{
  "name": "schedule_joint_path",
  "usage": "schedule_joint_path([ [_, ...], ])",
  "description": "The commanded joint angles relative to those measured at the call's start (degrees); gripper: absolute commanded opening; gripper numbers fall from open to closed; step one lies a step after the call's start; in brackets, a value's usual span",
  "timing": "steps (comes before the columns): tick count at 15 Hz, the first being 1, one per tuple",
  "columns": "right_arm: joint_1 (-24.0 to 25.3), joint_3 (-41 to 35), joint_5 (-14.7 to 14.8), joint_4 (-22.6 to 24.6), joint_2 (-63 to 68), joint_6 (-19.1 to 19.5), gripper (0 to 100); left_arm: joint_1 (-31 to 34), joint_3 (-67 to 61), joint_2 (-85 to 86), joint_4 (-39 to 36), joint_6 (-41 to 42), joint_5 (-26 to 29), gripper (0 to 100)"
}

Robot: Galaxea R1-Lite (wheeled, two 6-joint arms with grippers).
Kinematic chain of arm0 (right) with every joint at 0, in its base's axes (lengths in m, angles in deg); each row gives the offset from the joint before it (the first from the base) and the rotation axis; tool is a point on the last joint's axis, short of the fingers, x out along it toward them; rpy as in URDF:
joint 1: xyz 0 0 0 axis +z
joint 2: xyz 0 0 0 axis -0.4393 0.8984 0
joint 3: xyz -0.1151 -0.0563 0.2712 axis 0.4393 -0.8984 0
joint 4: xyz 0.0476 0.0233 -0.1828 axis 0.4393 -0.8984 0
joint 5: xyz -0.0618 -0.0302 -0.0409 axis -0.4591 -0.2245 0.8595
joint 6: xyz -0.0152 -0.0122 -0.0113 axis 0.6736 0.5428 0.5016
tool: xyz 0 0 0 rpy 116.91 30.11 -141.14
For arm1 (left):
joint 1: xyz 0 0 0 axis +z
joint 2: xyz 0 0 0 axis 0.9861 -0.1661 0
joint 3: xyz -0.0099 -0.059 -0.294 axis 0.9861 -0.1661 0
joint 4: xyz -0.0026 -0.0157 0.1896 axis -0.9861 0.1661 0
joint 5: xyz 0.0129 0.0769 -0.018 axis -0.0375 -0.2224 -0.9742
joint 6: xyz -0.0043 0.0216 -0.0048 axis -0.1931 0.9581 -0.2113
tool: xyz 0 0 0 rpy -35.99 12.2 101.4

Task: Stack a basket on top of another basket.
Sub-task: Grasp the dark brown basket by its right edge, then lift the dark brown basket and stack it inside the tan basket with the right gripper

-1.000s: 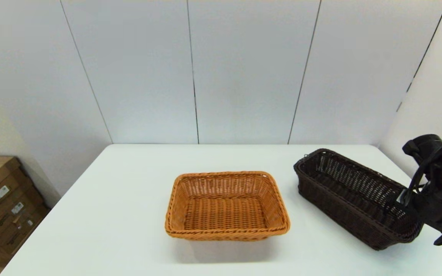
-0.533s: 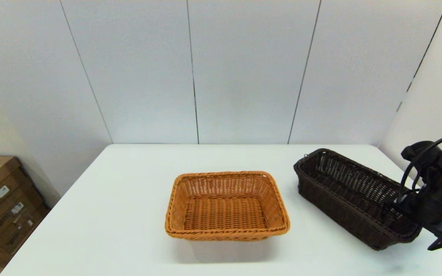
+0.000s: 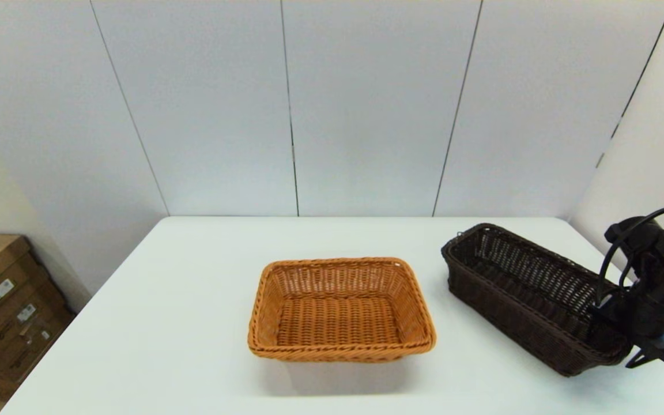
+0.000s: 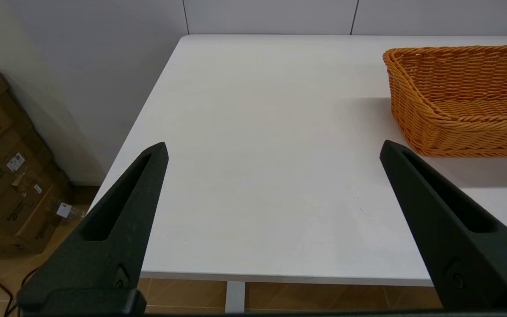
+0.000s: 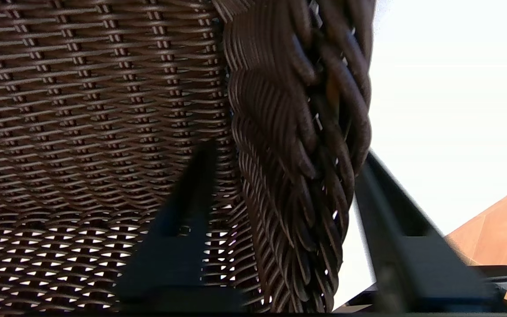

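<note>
Looks like a lab/test cell: bare white table [image 3: 193,323] against plain grey wall panels [image 3: 366,104], labelled cardboard boxes [image 3: 9,305] stacked on the floor left of the table.

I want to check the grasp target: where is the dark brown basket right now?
In the head view the dark brown basket sits on the white table at the robot's right, beside the orange-tan basket and apart from it, with the right gripper straddling its near end wall.

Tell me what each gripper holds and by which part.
The right gripper straddles the dark basket's near end wall, one finger inside, one outside; whether it grips yet cannot be told. The left gripper is open and holds nothing.
</note>
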Motion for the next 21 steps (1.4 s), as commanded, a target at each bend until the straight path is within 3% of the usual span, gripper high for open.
schedule_joint_path([
  [1,-0.42,0.33,-1.21,-0.19,0.39,-0.29,0,0.01,0.04,0.11,0.0,-0.02,-0.02,100],
  [6,-3.15,1.12,-8.07,-0.45,0.03,0.15,0,0.01,0.04,0.11,0.0,-0.02,-0.02,100],
  [9,-5.79,2.35,-13.61,-0.63,-0.84,0.23,0,0.01,0.04,0.11,0.0,-0.02,-0.02,100],
  [16,-8.6,3.14,-19.5,-0.37,-4.36,0.15,0,0.01,0.04,0.11,0.0,-0.02,-0.02,100],
  [21,-10.27,3.23,-25.38,-0.45,-7.26,0.15,0,0.01,0.04,0.11,0.0,-0.02,-0.02,100],
])
